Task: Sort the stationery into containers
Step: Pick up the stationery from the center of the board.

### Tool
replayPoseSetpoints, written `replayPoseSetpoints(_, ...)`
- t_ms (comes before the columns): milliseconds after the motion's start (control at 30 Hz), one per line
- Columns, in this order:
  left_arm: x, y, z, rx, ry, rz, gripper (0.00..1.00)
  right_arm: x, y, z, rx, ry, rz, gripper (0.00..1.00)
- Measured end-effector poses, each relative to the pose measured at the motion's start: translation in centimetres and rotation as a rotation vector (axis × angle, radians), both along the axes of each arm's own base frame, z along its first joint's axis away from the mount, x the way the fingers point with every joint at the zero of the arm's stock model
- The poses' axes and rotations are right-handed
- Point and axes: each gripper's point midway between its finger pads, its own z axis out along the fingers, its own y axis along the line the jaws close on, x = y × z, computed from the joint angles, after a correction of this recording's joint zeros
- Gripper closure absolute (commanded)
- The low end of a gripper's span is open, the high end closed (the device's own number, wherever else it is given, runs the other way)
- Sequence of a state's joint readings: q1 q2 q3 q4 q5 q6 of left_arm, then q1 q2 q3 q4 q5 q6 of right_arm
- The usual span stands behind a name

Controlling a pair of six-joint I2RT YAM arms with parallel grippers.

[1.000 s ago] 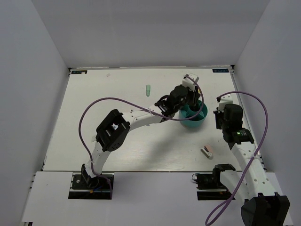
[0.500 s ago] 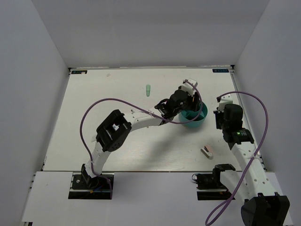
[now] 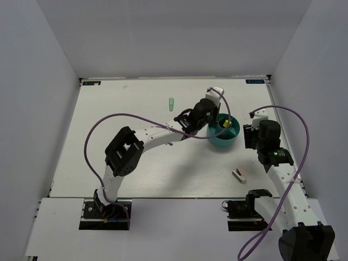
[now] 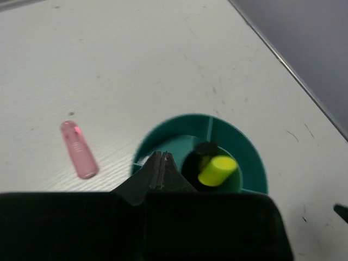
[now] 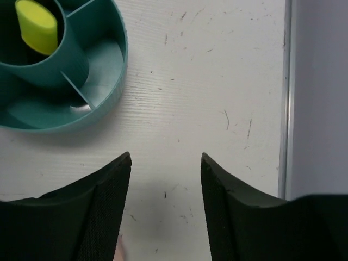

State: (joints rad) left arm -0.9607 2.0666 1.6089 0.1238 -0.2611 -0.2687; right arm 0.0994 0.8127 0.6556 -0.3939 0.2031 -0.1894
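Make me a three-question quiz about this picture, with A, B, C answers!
1. Where is the yellow-capped highlighter?
A. flat on the table
B. standing in the teal organiser's middle cup
C. between the right arm's jaws

2. What colour is the marker lying alone far across the table?
A. mint green
B. red
C. orange

3. How are the right arm's jaws?
A. open, nothing between them
B. shut on a pen
C. out of sight

Answers:
1 B, its yellow cap pokes up from the middle cup.
2 A, it looks pale green on the white top.
3 A, bare table shows between them.
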Motion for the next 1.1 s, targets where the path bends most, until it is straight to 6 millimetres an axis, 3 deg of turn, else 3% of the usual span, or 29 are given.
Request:
replayPoseSetpoints(33, 0.6, 0.8, 0.3, 0.015, 0.022, 0.025, 0.93, 0.0, 0.2, -0.1, 0.003, 0.005, 0.010, 0.67)
replayPoseSetpoints(67, 1.7, 1.9, 0.6, 0.025, 0.048, 0.056, 0.79, 0.0, 0.4, -0.3, 0.002, 0.015, 0.026, 1.00)
replayPoseSetpoints(100, 2.9, 3.2, 0.6, 0.045, 0.091, 0.088, 0.53, -0.1, 0.6, -0.6, 0.007, 0.027, 0.037, 1.00)
replayPoseSetpoints(200, 9.6, 8.4, 2.3, 0.027, 0.175, 0.205, 0.42, -0.4, 1.3, -1.4, 0.033, 0.067, 0.065, 1.00)
replayPoseSetpoints(267, 14.5, 12.8, 3.0, 0.011, 0.196, 0.302, 0.42, -0.5, 1.6, -1.6, 0.044, 0.077, 0.084, 0.70)
replayPoseSetpoints(300, 16.7, 15.2, 2.8, 0.010, 0.205, 0.354, 0.42, -0.5, 1.8, -1.7, 0.050, 0.081, 0.089, 0.67)
replayPoseSetpoints(333, 18.6, 17.8, 2.1, 0.014, 0.216, 0.405, 0.42, -0.6, 1.8, -1.8, 0.052, 0.087, 0.092, 0.66)
replayPoseSetpoints(400, 20.6, 22.1, -0.7, 0.045, 0.265, 0.485, 0.42, -0.7, 1.9, -2.1, 0.051, 0.100, 0.097, 0.66)
replayPoseSetpoints(467, 21.1, 25.1, -4.1, 0.079, 0.320, 0.534, 0.38, -0.7, 1.9, -2.5, 0.050, 0.116, 0.096, 0.66)
replayPoseSetpoints(533, 20.5, 26.8, -7.9, 0.118, 0.379, 0.557, 0.34, -0.7, 1.8, -2.9, 0.046, 0.136, 0.095, 0.66)
replayPoseSetpoints(633, 20.2, 26.1, -11.2, 0.137, 0.416, 0.528, 0.31, -0.7, 1.7, -3.4, 0.038, 0.156, 0.088, 0.66)
replayPoseSetpoints(767, 20.1, 23.2, -13.4, 0.127, 0.413, 0.457, 0.30, -0.7, 1.5, -3.7, 0.026, 0.168, 0.083, 0.66)
replayPoseSetpoints(933, 19.9, 20.4, -14.5, 0.117, 0.396, 0.404, 0.30, -0.7, 1.2, -3.9, 0.014, 0.176, 0.077, 0.66)
replayPoseSetpoints(1100, 19.7, 19.4, -14.4, 0.120, 0.378, 0.384, 0.30, -0.7, 1.1, -3.9, 0.009, 0.178, 0.076, 0.66)
